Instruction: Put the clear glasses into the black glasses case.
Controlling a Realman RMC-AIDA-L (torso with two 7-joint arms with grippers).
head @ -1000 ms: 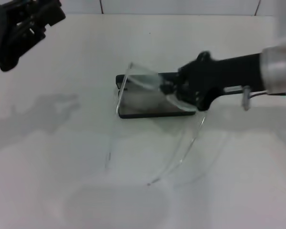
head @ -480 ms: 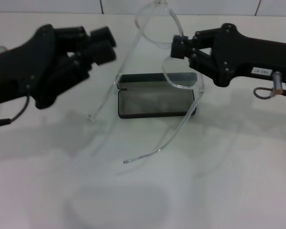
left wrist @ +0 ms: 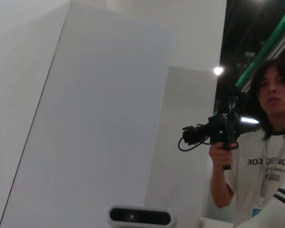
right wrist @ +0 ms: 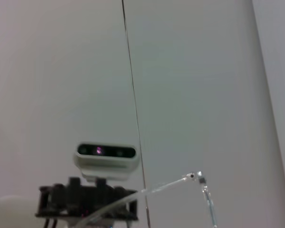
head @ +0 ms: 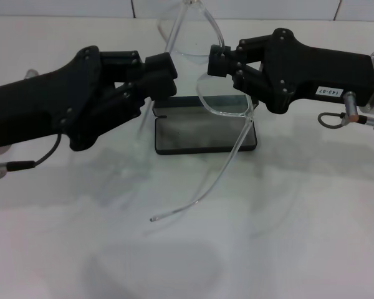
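The clear glasses hang in the air above the black glasses case, with my right gripper shut on the frame between the two lenses. One temple arm droops forward past the case's right end toward the table. The other lens and its temple rise behind my left gripper, which is right against that temple, above the case's left end. The case lies open on the table, grey lining up, lid raised at the back. A clear temple and hinge show in the right wrist view.
The case rests on a white table with a white wall behind. In the left wrist view a person holds a camera rig beside white panels. The right wrist view faces the left arm's wrist camera.
The right gripper has lifted the glasses from low over the case and carried them slightly left. The left arm has swung in from the far left up to the glasses' left temple.
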